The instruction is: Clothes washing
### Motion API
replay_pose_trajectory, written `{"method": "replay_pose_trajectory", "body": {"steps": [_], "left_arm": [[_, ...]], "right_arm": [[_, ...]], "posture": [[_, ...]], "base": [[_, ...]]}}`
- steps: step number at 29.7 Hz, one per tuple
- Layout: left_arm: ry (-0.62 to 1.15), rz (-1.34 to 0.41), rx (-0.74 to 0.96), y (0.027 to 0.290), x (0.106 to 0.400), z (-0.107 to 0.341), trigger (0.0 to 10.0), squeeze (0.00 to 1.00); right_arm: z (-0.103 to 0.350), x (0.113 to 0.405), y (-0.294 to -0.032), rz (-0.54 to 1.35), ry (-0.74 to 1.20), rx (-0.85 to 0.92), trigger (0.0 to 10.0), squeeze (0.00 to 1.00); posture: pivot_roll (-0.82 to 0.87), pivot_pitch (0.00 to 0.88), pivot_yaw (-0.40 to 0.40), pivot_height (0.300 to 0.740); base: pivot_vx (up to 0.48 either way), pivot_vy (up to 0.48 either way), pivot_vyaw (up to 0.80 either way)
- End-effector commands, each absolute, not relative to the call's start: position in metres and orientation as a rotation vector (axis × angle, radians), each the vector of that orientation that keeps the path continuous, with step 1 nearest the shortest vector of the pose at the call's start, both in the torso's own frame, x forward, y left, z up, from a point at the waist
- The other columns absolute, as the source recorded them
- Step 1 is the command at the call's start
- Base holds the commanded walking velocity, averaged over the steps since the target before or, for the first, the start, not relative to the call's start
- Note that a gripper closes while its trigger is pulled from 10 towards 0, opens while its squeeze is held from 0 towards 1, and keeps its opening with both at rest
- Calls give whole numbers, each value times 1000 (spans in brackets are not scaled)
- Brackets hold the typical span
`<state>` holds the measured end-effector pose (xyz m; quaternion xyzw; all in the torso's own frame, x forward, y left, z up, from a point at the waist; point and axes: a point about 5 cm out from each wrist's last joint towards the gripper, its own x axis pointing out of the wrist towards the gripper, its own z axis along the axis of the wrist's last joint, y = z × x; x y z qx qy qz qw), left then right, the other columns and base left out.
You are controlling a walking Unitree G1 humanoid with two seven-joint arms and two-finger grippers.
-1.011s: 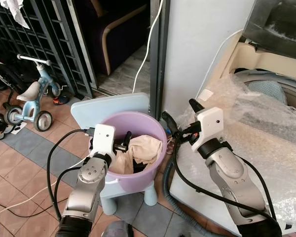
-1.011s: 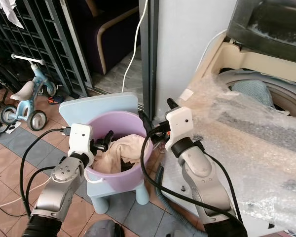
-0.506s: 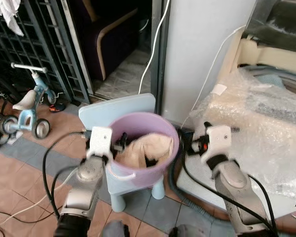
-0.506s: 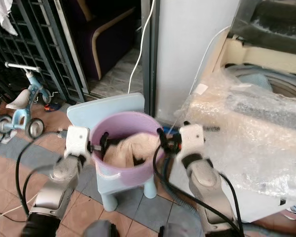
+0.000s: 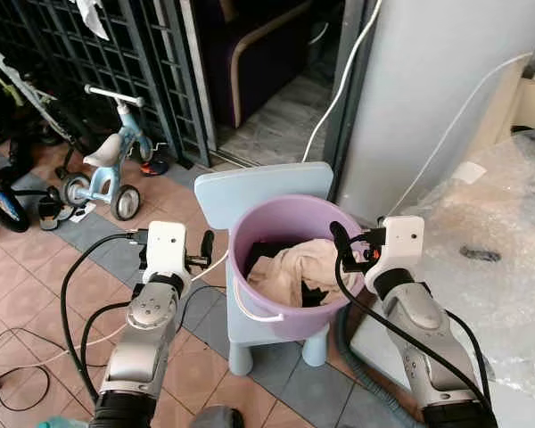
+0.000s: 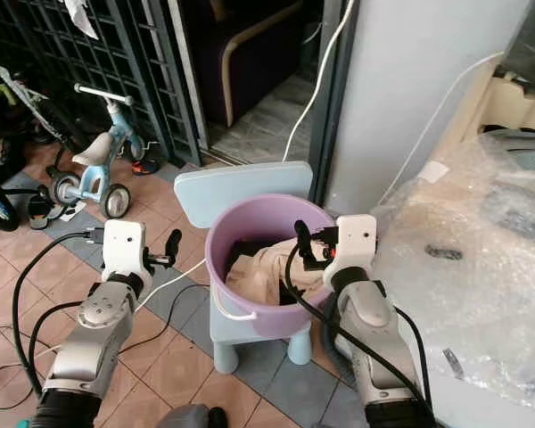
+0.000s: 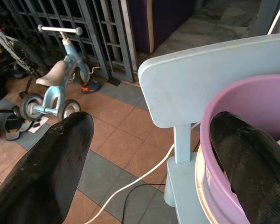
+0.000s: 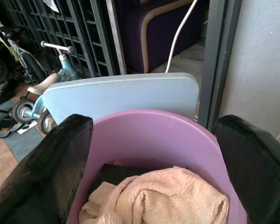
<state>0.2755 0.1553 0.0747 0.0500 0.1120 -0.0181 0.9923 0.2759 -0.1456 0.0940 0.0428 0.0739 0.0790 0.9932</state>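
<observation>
One purple bucket (image 5: 285, 267), one blue chair (image 5: 259, 192), one tricycle (image 5: 102, 174), two cloth pieces inside.

We can read no text, label, brand, number or sign anywhere. The purple bucket (image 5: 290, 267) carries a small pale patch on its outer wall, seen close in the left wrist view, but any print on it is too blurred for us to make out. The light blue chair (image 5: 263, 187), the children's tricycle (image 5: 102, 165) and the bubble wrap (image 5: 504, 259) on the right show us no lettering at all.
</observation>
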Motion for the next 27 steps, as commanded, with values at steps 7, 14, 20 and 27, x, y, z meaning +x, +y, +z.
{"method": "replay_pose_trajectory", "body": {"steps": [7, 14, 20, 27], "left_arm": [[211, -40, 95, 150, 279, 80, 10000, 0], [238, 1, 117, 152, 276, 78, 10000, 0], [403, -45, 126, 156, 257, 61, 10000, 0], [514, -90, 179, 162, 223, 56, 10000, 0]], "right_arm": [[78, 277, -153, 130, 253, 57, 10000, 0], [51, 268, -151, 193, 452, -14, 10000, 0], [36, 269, -155, 210, 579, -82, 10000, 0], [25, 278, -148, 296, 655, -141, 10000, 0]], "posture": [[-45, 29, 59, 740], [-38, 29, 49, 740], [-6, 45, 30, 740], [47, 85, -1, 740]], "base": [[422, 0, 0], [155, 0, 0], [0, 0, 0], [0, 0, 0]]}}
